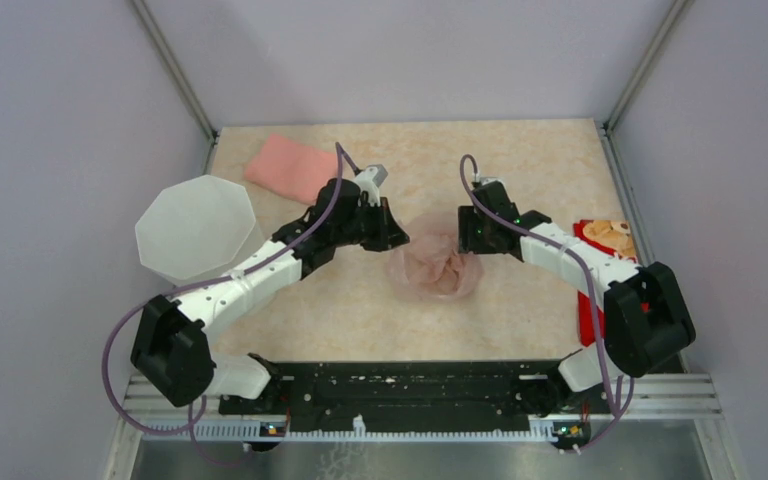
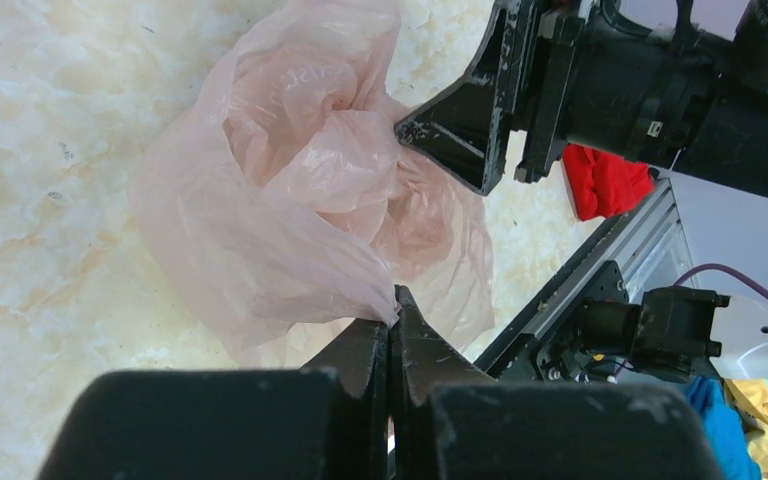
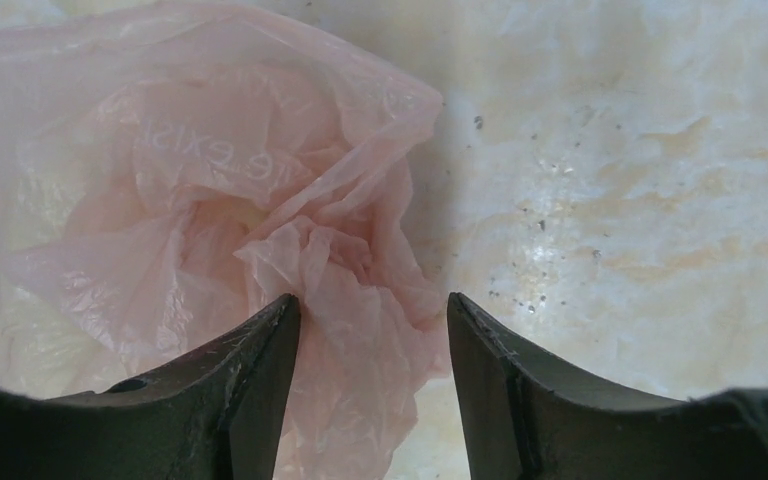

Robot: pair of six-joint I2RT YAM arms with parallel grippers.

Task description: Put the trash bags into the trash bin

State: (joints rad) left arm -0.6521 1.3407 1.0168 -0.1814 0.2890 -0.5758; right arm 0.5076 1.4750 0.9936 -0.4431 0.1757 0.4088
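The pale pink translucent trash bag (image 1: pixel 434 268) lies crumpled on the table between both grippers. It takes up part of the left wrist view (image 2: pixel 290 200) and the right wrist view (image 3: pixel 210 210). My left gripper (image 1: pixel 397 240) is at the bag's left edge, and its jaws (image 2: pixel 396 305) are shut on a pinch of the film. My right gripper (image 1: pixel 468 240) is at the bag's right edge; it is open (image 3: pixel 372 310) with a fold of the bag between its fingers. The white faceted trash bin (image 1: pixel 196 226) stands at the left side of the table, apart from the bag.
A folded salmon-pink cloth (image 1: pixel 290 167) lies at the back left, behind the left arm. A red cloth (image 1: pixel 590 300) and a yellowish cloth (image 1: pixel 608 235) lie at the right edge under the right arm. Grey walls enclose the table.
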